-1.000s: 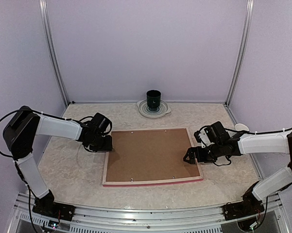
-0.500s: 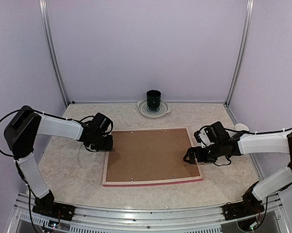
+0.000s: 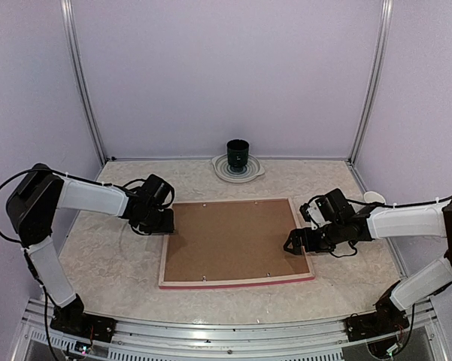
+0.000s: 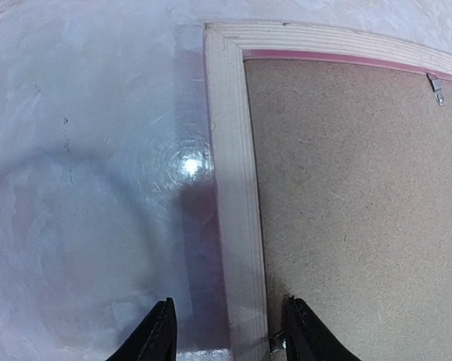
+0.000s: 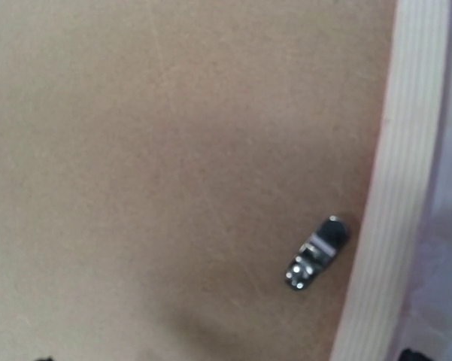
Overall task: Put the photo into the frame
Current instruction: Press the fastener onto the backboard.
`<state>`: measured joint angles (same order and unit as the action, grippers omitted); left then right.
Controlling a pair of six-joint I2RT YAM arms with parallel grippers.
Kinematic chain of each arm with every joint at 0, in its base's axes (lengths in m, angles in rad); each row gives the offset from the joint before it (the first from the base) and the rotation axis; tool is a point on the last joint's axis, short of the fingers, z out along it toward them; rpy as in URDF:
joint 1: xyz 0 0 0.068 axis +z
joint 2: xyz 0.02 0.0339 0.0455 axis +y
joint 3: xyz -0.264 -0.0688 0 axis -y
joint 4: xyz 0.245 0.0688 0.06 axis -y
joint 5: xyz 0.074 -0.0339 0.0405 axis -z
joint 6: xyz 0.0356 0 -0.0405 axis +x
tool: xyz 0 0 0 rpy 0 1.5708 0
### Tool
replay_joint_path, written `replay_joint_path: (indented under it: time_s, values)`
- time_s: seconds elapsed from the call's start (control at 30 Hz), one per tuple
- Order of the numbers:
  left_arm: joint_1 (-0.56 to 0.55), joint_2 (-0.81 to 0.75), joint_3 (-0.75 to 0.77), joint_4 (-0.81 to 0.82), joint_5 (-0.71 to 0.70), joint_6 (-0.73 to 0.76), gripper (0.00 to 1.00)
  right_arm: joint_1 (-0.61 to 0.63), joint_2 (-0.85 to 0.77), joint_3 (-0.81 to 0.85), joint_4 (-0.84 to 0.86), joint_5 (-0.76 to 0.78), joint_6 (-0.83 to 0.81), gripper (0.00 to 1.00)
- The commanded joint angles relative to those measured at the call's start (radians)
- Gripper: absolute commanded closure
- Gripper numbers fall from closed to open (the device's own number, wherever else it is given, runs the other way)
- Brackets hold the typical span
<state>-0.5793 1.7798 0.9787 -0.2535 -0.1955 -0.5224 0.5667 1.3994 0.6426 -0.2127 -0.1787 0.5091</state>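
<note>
Two hands: one at each short end of the frame (image 3: 238,283), which lies face-down on the desk (image 3: 105,263) with a pink strip showing along its 6 o'clock edge.
Left hand (image 3: 165,226): low over the frame's 9 o'clock rail, toward the 12 o'clock corner; the rest of the frame lies toward 3 o'clock from it.
Left hand, opening: half spread and straddling the pale wood rail (image 4: 229,150). One fingertip (image 4: 162,335) is over the desk outside the rail and the other is over the board inside it. There is a gap on either side, so it pinches nothing.
Backing board (image 3: 237,241): plain brown and seated inside the rim, filling the whole opening.
Frame axis: long sides run 9 to 3 o'clock, and the short rails under the hands run 12 to 6.
Photo: not seen in any view. Whether it lies under the board cannot be told.
Clip (image 5: 316,263): a small metal tab on the board, just beside the 3 o'clock rail and tilted with its tip toward the rail.
Right hand (image 3: 299,244): low over the 3 o'clock rail, with the board toward 9 o'clock from it and the clip directly below its camera.
Right hand, opening: spread wide, with only the tips at the bottom corners of its own view, and it grips nothing.
Judgement: the coming move probably turns on the 9 o'clock rail, and the left hand is much the nearer to it.
</note>
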Motion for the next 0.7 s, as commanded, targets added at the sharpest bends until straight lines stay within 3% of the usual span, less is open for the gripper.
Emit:
replay_joint_path:
  time_s: [0.0, 0.67]
  values:
    - [0.001, -0.009, 0.028, -0.041, 0.005, 0.007, 0.51, -0.008, 0.010, 0.019, -0.001, -0.001, -0.012, 0.01]
    - [-0.010, -0.008, 0.006, -0.033, 0.064, 0.009, 0.52, -0.008, 0.004, 0.005, 0.006, 0.001, -0.014, 0.01]
